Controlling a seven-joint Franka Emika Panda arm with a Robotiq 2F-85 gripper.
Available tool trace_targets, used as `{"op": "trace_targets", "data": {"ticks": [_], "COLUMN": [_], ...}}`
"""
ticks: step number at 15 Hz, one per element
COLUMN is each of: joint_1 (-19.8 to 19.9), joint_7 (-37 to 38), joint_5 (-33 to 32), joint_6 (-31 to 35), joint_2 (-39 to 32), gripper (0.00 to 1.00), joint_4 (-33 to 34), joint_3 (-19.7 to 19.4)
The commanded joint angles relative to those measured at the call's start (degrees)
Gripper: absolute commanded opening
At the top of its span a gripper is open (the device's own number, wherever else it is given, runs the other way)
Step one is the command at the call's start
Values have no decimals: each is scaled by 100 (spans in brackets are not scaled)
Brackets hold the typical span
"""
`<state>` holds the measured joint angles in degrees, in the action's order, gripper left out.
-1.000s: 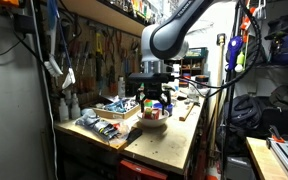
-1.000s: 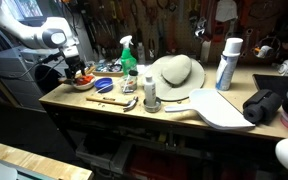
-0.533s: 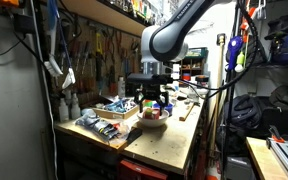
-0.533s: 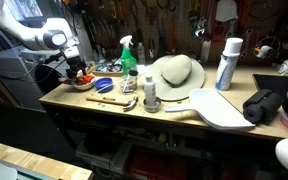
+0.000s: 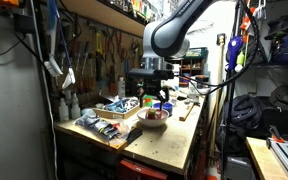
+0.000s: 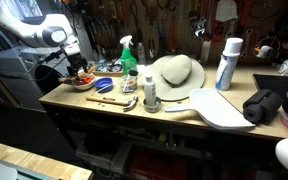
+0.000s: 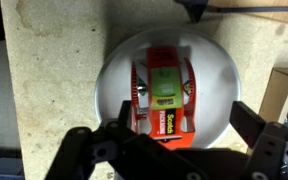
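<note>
In the wrist view a red Scotch tape package (image 7: 165, 93) with a green label lies in a white bowl (image 7: 217, 95) on the speckled workbench. My gripper (image 7: 169, 135) hangs open directly above it, its black fingers spread to either side and holding nothing. In both exterior views the gripper (image 5: 154, 97) (image 6: 77, 68) hovers just over the bowl (image 5: 152, 118) (image 6: 82, 83) near one end of the bench.
A tray of small items (image 5: 119, 107) and flat packages (image 5: 102, 127) lie beside the bowl. Along the bench stand a green spray bottle (image 6: 129, 57), a straw hat (image 6: 177, 73), a white can (image 6: 227, 63), a white dustpan (image 6: 221, 108) and a black bag (image 6: 267, 105). A tool wall runs behind.
My gripper has risen a little above the bowl, leaving the red tape package lying in it. Nothing else has moved.
</note>
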<state>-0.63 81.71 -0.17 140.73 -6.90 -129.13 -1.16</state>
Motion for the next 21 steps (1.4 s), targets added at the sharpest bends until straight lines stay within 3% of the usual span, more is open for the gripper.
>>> {"op": "trace_targets", "data": {"ticks": [1, 11, 12, 14, 18, 21], "joint_1": [-59, -138, -154, -178, -185, -79], "joint_7": [-25, -22, -11, -2, 4, -189], "joint_5": [-82, -149, -161, -163, -193, 55], "joint_6": [-6, -40, -44, -30, -3, -217], "joint_2": [-8, -164, -191, -217, -53, 405], "gripper": [100, 98, 74, 73, 41, 40], "joint_4": [-136, -229, -229, -222, -210, -241], "joint_3": [-44, -18, -22, -32, -56, -56]}}
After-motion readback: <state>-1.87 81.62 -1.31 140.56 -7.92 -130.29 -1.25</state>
